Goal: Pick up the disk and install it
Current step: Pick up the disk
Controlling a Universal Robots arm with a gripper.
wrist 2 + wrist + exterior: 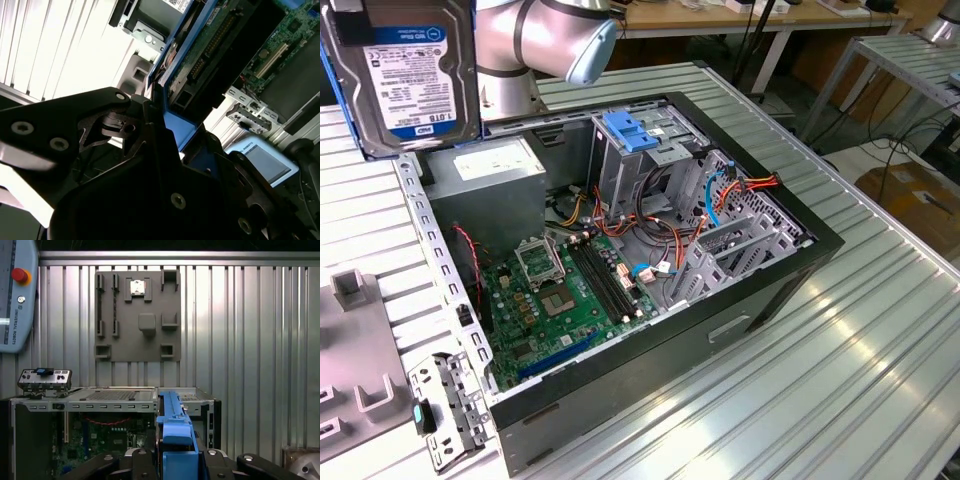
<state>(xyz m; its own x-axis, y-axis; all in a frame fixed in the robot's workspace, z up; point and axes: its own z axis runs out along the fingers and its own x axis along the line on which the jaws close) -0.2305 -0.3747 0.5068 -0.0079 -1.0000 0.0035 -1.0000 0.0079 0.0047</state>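
The tool [176, 462] clenches the disk [408, 70] by its blue frame, holding it raised clear above the open case [740, 325] on the table [880, 340].

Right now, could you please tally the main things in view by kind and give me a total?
Disk: 1
Open computer case: 1
Grey fixture plate: 1
Teach pendant: 1
Metal bracket: 1
Total: 5
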